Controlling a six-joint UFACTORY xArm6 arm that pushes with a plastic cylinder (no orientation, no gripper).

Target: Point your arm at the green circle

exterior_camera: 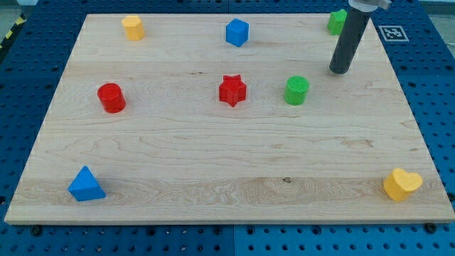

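No jaws on this rig at all, so there's nothing to call wide, narrow or holding: you've just got a straight dark rod, and my tip point(340, 71) is its bottom end, sitting on the wooden board point(213, 178) in the upper right of the frame.

Your target, the green circle point(296, 90), is right of centre, just down and to the left of my tip. They're near each other but clearly apart, with bare wood between them. So I'd call the pointing mostly set up but not finished: a short slide down-left should close the gap.

Room to move looks fine. The red star point(232, 90) sits to the left of the green circle on the far side from my tip, so it isn't in your lane unless you overshoot and shove the circle into it. There's another green block point(336, 21) at the top right, partly hidden behind the rod, shape I can't make out; it's behind your line of travel.

Everything else is well out of it: blue cube point(237, 32) top centre, yellow block point(133, 27) top left, red cylinder point(111, 97) at left, blue triangle point(86, 185) bottom left, yellow heart point(402, 184) bottom right. The board's right edge is fairly close to my tip, but you're heading away from it, so go easy and stop short
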